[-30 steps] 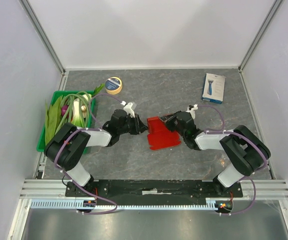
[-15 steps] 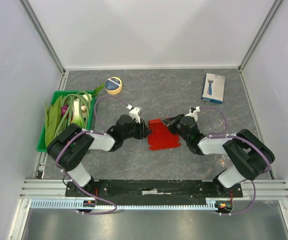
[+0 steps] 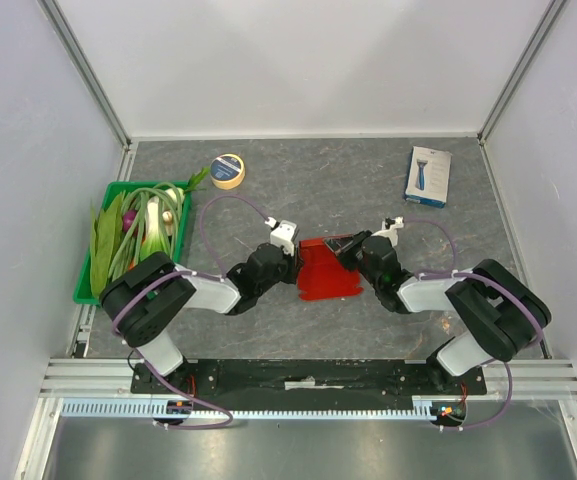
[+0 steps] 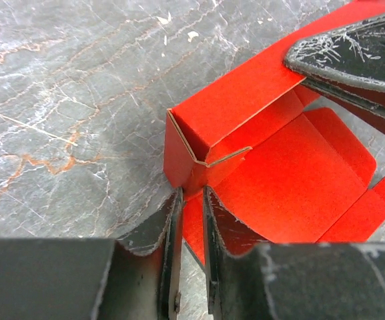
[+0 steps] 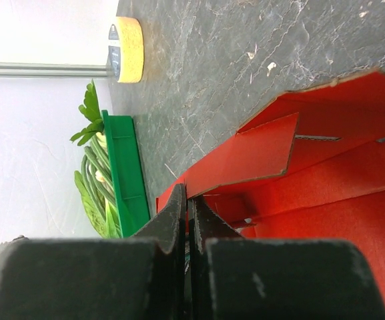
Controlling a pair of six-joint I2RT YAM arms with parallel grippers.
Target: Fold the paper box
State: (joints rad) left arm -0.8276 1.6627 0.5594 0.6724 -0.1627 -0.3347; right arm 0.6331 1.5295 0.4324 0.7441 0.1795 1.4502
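Paper box (image 3: pixel 328 278) was only partly readable from overhead, because both wrists covered its back corners and hid the fingertips. In the left wrist view its far side ran out of frame beneath the right gripper (image 4: pixel 297 70). The right wrist view cut it off at the right and bottom edges.

I saw the paper box lying mid-table on the grey, veined table (image 3: pixel 368 190), between the two arms. The right gripper sat at its back right corner, fingers pressed together on the thin edge of a raised flap. The left gripper (image 4: pixel 192 195) met the box's left corner from the near side. Its fingers stood narrowly apart with red card in the gap, and I could not tell whether they actually pinched it.

The card was thin, glossy red outside and duller inside, with a pale raw line along the cut edges. One wall stood upright with a small tab folded in at the corner. The flat panel ended in rounded tabs. Both pairs of fingers were black and scuffed whitish.

Off to the left I saw a green tray (image 5: pixel 127 180) of leafy stalks (image 3: pixel 133 225) and a tape roll (image 3: pixel 228 171).
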